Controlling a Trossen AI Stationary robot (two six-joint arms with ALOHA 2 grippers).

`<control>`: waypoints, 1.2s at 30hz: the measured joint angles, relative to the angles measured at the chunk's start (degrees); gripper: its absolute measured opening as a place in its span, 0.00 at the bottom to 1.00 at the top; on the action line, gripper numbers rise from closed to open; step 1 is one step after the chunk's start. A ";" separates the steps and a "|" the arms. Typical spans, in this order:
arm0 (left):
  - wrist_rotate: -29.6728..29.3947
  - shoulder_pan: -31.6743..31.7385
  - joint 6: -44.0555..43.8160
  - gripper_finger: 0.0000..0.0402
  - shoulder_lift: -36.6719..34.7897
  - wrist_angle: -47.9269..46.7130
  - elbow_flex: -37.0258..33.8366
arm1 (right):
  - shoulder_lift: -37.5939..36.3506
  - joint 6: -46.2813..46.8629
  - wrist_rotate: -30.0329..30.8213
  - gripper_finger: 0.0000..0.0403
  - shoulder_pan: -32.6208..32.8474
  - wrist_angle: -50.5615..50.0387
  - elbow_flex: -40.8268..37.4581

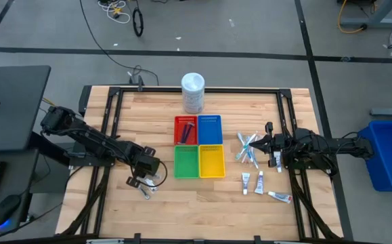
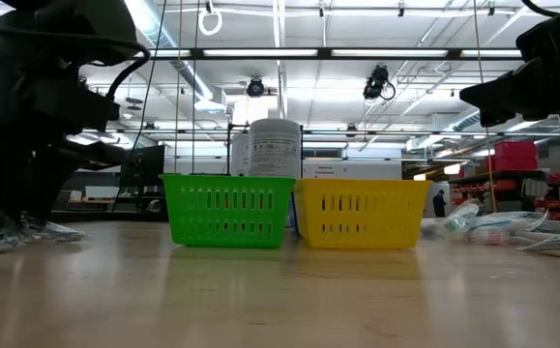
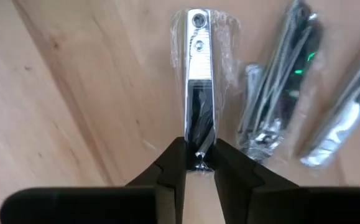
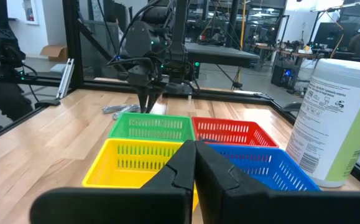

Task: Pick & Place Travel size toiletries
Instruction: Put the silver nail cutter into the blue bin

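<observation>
My left gripper is down over the table's near left, shut on a silvery sachet that holds a shiny metal piece. Two more silvery sachets lie flat on the wood beside it. My right gripper is shut on nothing and hovers at the right, next to a heap of pale-blue and white sticks. Three small white tubes lie nearer the near edge. Two dark-blue sticks lie in the red tray. My left gripper pinches the silvery sachet between its two fingers at one narrow end. The fingers point down from above, and the sachet's length runs away from them. Whether the sachet is clear of the wood, I cannot tell.
Four square trays sit mid-table: red, blue, green and yellow. A tall white tub stands behind them near the far edge. Bare wood lies along the near edge, between the left sachets and the right tubes.
</observation>
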 joint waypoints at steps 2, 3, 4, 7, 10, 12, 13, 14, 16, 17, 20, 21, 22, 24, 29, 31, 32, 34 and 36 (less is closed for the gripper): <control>0.51 -0.02 -0.56 0.17 -0.15 -0.87 0.80 | 0.00 0.02 0.00 0.03 0.02 0.00 0.00; 0.62 0.00 -0.89 0.16 -0.49 -1.39 1.18 | -0.01 0.02 0.00 0.03 0.01 -0.01 0.00; 0.60 0.00 -1.35 0.16 -0.77 -2.04 1.75 | -0.01 0.00 0.00 0.03 0.01 -0.01 0.00; 0.59 0.00 -2.00 0.17 -1.25 -3.03 3.65 | -0.01 0.00 0.00 0.03 0.02 -0.02 0.00; 0.65 0.00 -2.14 0.17 -1.53 -3.90 5.52 | -0.02 0.02 0.00 0.03 0.02 0.02 0.00; 0.70 0.00 -2.14 0.16 -1.75 -4.58 6.50 | -0.02 0.00 0.00 0.03 0.02 0.06 0.00; 0.68 0.00 -2.14 0.16 -1.75 -4.55 6.88 | -0.02 0.02 0.00 0.03 0.00 0.07 0.00; 0.68 0.00 -2.15 0.16 -1.75 -4.58 7.17 | -0.02 0.00 0.01 0.03 0.01 0.01 0.00; 0.68 0.00 -2.16 0.17 -1.75 -4.65 7.67 | -0.02 0.01 0.00 0.03 0.01 0.07 0.00; 0.64 0.00 -2.19 0.17 -1.75 -4.64 7.88 | -0.02 0.00 0.00 0.03 0.00 0.02 0.00; 0.56 0.00 -2.19 0.17 -1.75 -4.69 8.57 | -0.02 0.00 0.00 0.03 0.02 0.04 0.00; 0.55 0.00 -2.19 0.17 -1.73 -4.77 8.91 | -0.02 0.02 0.00 0.03 0.02 0.02 0.00; 0.55 0.00 -2.19 0.17 -1.73 -4.85 9.30 | -0.02 0.01 0.00 0.03 0.02 0.02 0.00; 0.55 0.27 -2.19 0.16 -1.73 -5.08 10.37 | -0.02 0.00 0.00 0.03 0.01 0.01 0.00; 0.41 1.86 -2.19 0.17 -1.73 -6.22 14.93 | -0.02 0.00 0.00 0.03 0.00 0.02 0.00; 0.39 2.61 -2.19 0.17 -1.73 -6.54 17.28 | -0.02 0.00 0.00 0.03 0.02 0.00 0.00; 0.33 3.02 -2.19 0.17 -1.73 -6.54 18.43 | -0.02 0.01 0.00 0.03 0.02 0.01 0.00; 0.16 3.93 -2.10 0.16 -1.73 -6.60 20.52 | -0.02 0.01 0.00 0.03 0.02 0.00 0.00; -0.49 4.79 -2.05 0.16 -1.73 -6.69 22.44 | -0.02 0.00 0.00 0.03 0.00 0.00 0.00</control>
